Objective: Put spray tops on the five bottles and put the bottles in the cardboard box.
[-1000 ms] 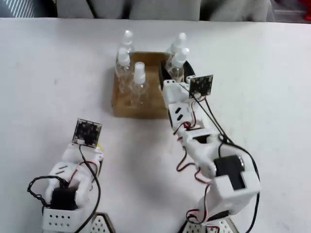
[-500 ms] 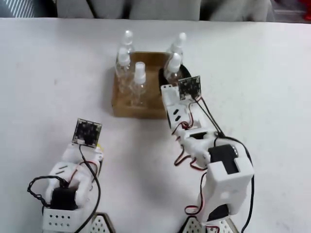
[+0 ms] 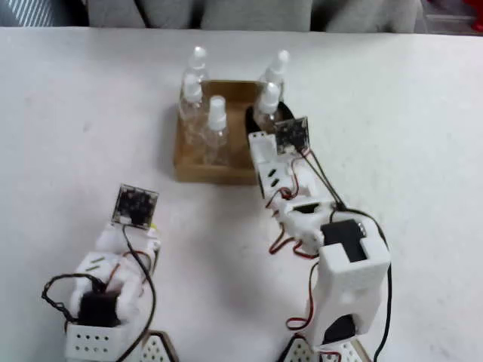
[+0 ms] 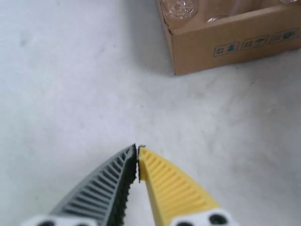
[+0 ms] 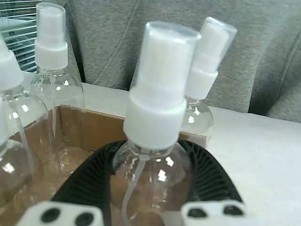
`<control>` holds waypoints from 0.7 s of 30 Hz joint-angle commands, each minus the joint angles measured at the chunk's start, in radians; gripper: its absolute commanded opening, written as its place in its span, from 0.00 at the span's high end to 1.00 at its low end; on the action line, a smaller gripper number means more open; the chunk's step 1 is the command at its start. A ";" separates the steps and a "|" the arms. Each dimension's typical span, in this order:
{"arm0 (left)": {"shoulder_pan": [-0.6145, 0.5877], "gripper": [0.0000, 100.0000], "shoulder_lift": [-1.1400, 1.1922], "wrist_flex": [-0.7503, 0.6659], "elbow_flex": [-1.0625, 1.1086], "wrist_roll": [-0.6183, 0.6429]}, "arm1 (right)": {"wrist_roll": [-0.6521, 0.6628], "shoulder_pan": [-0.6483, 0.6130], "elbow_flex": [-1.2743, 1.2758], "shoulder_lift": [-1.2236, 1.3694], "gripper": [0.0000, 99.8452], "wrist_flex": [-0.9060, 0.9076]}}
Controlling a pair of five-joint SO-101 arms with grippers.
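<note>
- Change logged: the right arm has moved in toward the box and is now almost still. The clear plastic bottle with a white spray top [image 3: 267, 102] has been carried with it and now sits against the right wall of the shallow brown cardboard box [image 3: 189, 170].
- Right gripper [image 5: 151, 162]: the black fingers [image 5: 89, 183] are closed round the belly of the held bottle, which is kept upright. Whether its base is already inside the box cannot be told.
- No shift is noted in the other bottles. A second capped bottle [image 3: 192, 94] and a third capped bottle [image 3: 216, 117] stand inside the box.
- A fourth capped bottle [image 3: 198, 60] is seen at the box's far-left corner and a fifth capped bottle [image 3: 278, 66] at its far-right corner. Inside or just behind the wall is not resolved for these two.
- Judgement: since all five bottles carry spray tops, capping is taken as done and only boxing is left. The held bottle is probably being brought in over the wall.
- Left gripper [image 4: 137, 153]: unmoved. The grey and yellow fingers are pressed together at the tips with nothing held, over bare counter near the box's front corner.
- Surface: a white matte counter [image 3: 392, 90].
- Room: grey fabric [image 5: 263, 56] is seen behind the far edge, with a slatted blind [image 5: 14, 19] to one side.
</note>
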 commanded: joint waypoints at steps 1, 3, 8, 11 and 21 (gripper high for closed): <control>-0.010 0.98 -0.002 0.002 -0.003 -0.009 | 0.006 -0.007 -0.038 -0.010 0.98 -0.021; -0.010 0.98 -0.002 0.002 -0.003 -0.011 | 0.006 -0.007 -0.037 -0.010 0.98 -0.019; -0.010 0.98 -0.002 0.002 -0.003 -0.011 | 0.006 -0.007 -0.035 -0.010 0.96 -0.018; -0.012 0.98 -0.002 0.002 -0.003 -0.011 | 0.006 -0.007 -0.034 -0.010 0.87 -0.016; -0.012 0.98 -0.002 0.002 -0.003 -0.011 | 0.005 -0.008 -0.008 -0.019 0.82 -0.024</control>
